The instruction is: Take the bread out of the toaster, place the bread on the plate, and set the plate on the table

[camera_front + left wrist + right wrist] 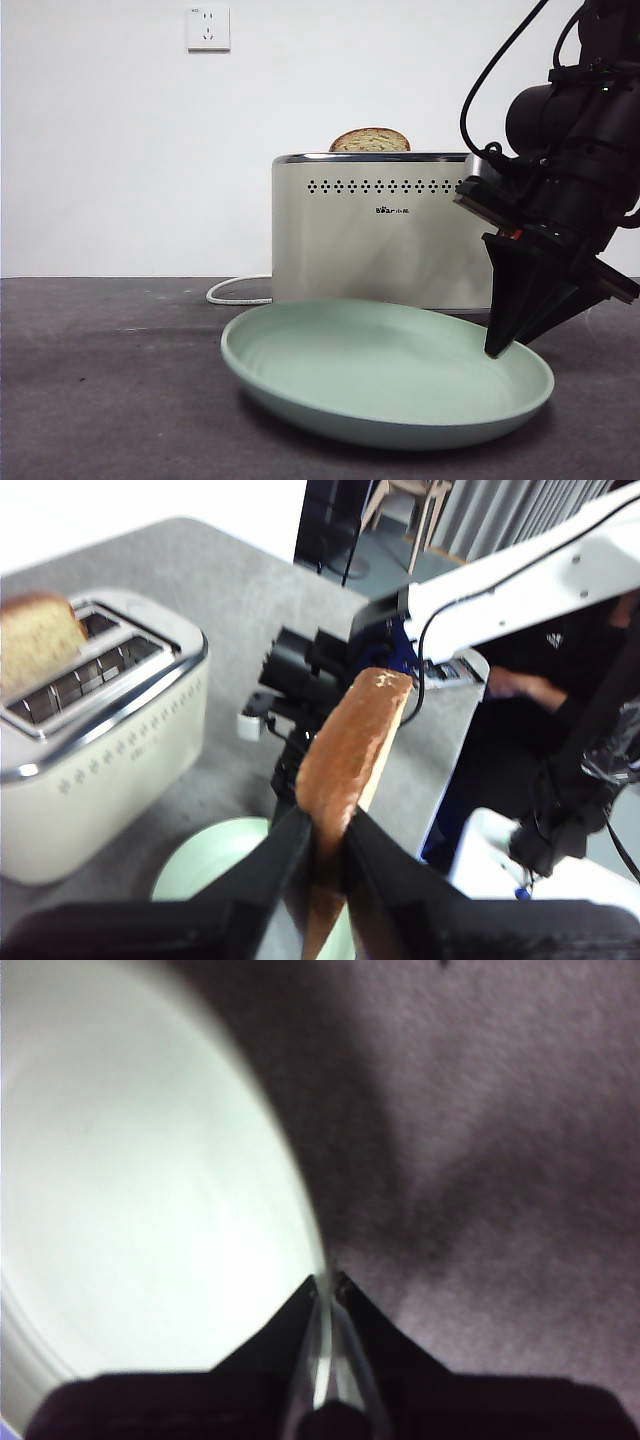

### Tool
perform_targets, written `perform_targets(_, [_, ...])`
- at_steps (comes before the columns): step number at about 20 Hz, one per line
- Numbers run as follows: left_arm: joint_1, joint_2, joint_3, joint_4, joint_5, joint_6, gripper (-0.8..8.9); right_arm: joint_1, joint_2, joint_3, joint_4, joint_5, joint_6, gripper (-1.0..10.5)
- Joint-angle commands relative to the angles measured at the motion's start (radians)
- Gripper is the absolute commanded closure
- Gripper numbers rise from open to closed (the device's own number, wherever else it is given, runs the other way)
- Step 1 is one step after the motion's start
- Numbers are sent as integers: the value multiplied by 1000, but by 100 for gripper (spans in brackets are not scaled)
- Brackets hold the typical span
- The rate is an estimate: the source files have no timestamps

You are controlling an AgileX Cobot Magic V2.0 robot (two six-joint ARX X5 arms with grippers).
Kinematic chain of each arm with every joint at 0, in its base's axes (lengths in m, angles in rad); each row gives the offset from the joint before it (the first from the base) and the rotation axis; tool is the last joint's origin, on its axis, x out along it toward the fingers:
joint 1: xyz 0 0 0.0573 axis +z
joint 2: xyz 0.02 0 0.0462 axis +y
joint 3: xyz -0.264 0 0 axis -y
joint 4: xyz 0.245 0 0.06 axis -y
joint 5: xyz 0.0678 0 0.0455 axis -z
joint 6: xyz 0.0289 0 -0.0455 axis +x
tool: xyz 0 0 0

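The plate (380,385) lies nearest, tilted on the table (100,400), its face bare. My right gripper (325,1290) pinches its rim on one side, jaws clamped over the edge. My left gripper (325,830) grips one slice of bread (345,760) on edge, up in the air above the plate. A second slice (370,141) stands in a slot of the one toaster (375,230) behind the plate. Two slices in all, one plate.

Plain white wall (120,150) filling the background, 1 white socket (208,28) sitting high on it. Grey curtain (500,515) hanging beside wooden chair legs (420,500), grey floor (385,560) showing beneath.
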Motion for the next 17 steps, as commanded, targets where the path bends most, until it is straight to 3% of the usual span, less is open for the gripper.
perform_targets(1, [-4, -3, 1, -17, 7, -6, 822, 3, 6, 1, 15, -2, 12, 964])
perform_targets(7, [-4, -2, 1, -64, 43, -27, 822, 13, -59, 1, 24, -37, 45, 964])
perform_targets(10, [-4, 1, 1, -63, 90, -51, 822, 32, -141, 2, 34, -53, 85, 964])
perform_targets(17, [-4, 126, 1, -107, 88, -80, 822, 125, -384, 2, 31, -58, 183, 964])
